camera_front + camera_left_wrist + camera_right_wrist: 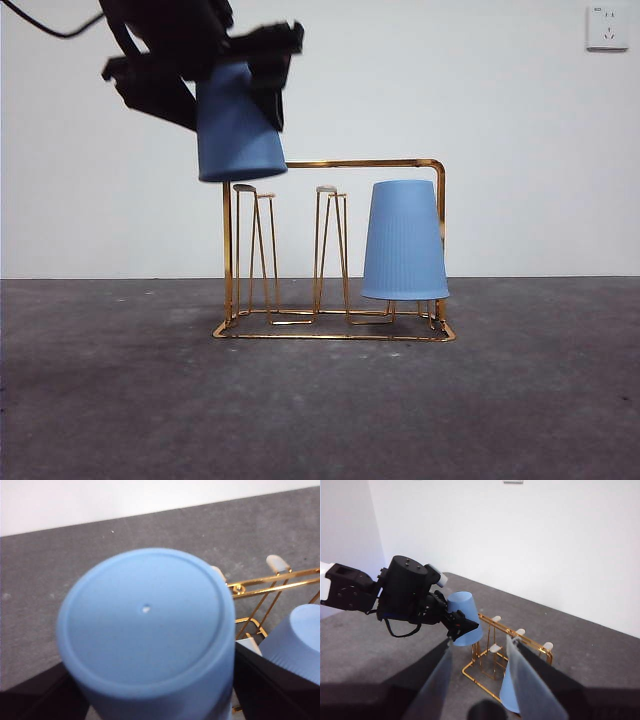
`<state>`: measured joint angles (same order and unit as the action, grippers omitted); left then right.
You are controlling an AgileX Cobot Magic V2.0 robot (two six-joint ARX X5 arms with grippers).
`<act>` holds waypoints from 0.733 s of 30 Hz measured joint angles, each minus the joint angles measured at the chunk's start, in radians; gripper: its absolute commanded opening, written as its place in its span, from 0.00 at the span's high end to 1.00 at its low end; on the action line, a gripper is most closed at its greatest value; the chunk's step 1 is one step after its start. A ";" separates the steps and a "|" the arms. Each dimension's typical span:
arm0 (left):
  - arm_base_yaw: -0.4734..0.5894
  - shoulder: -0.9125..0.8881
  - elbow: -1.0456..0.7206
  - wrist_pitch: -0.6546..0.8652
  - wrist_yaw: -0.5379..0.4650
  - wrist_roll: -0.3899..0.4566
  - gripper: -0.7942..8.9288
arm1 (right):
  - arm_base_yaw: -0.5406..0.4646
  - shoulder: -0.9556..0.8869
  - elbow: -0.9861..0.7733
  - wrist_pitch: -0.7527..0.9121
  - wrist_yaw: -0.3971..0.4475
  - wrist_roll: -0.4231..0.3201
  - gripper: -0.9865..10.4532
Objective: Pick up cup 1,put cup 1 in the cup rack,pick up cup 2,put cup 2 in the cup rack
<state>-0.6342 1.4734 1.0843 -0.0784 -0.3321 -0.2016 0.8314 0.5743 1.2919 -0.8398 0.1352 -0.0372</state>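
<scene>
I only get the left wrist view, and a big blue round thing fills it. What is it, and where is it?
Observer: It is the base of a blue cup, held upside down and tilted by the left gripper, in the air above the end prongs of the gold cup rack.
Operator: And the blue bit at the edge?
Observer: A second blue cup, already mouth-down over the prongs at the rack's other end.
Operator: Is the other arm doing anything?
Observer: The right gripper hangs back above the table, fingers open, holding nothing.
</scene>
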 measured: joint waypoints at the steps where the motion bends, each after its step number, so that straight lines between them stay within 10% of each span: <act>1: 0.000 0.013 0.000 0.006 0.000 0.000 0.93 | 0.000 0.000 0.000 -0.003 0.001 0.001 0.75; 22: 0.001 0.192 0.000 0.058 0.002 0.000 0.93 | 0.000 0.000 0.000 -0.043 0.042 0.004 0.75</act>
<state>-0.6331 1.6657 1.0843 -0.0200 -0.3305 -0.2020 0.8314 0.5743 1.2919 -0.8829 0.1768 -0.0334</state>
